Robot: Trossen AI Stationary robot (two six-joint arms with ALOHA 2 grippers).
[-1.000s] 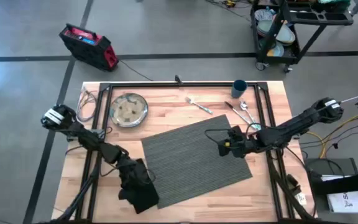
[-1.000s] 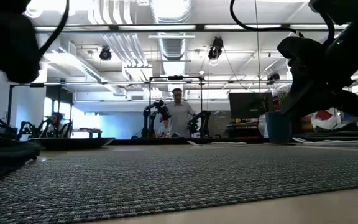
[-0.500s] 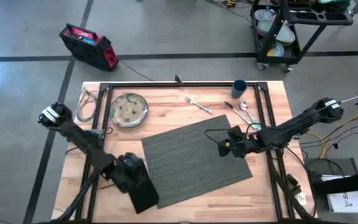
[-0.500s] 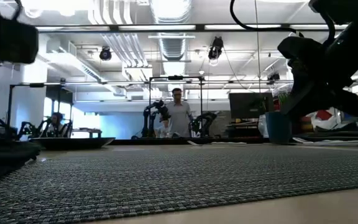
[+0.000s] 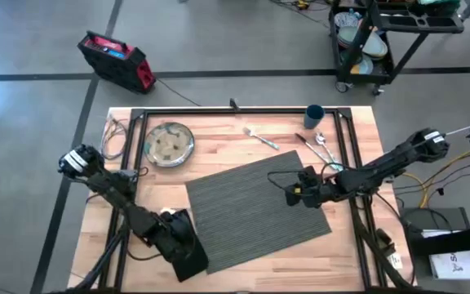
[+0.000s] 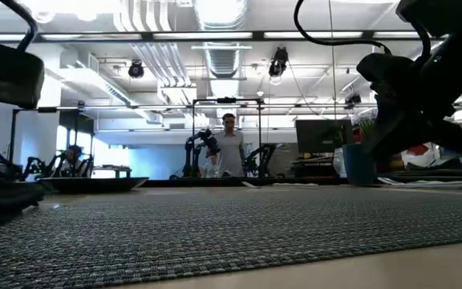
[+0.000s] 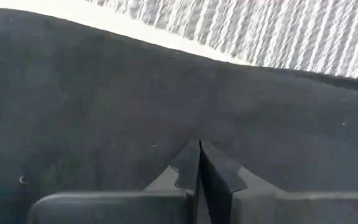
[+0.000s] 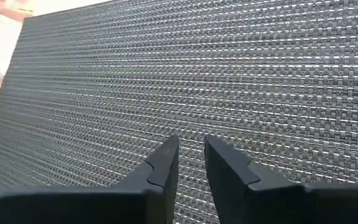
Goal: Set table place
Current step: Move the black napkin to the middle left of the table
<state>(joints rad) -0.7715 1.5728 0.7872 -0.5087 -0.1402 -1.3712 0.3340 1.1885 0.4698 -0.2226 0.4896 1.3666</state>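
Working the napkin step: our left gripper [image 5: 178,237], fingers together, pressed the black cloth napkin [image 5: 188,251] at lower left, beside the dark grey ribbed placemat [image 5: 255,208]. Right gripper [image 5: 294,193] hovered slightly parted over the mat. Next, likely fetching the round silvery plate [image 5: 169,144], upper left.

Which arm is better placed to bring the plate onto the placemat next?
Left, probably. The plate lies on the left arm's side. The left gripper is down on the napkin; the right gripper hovers over the placemat.
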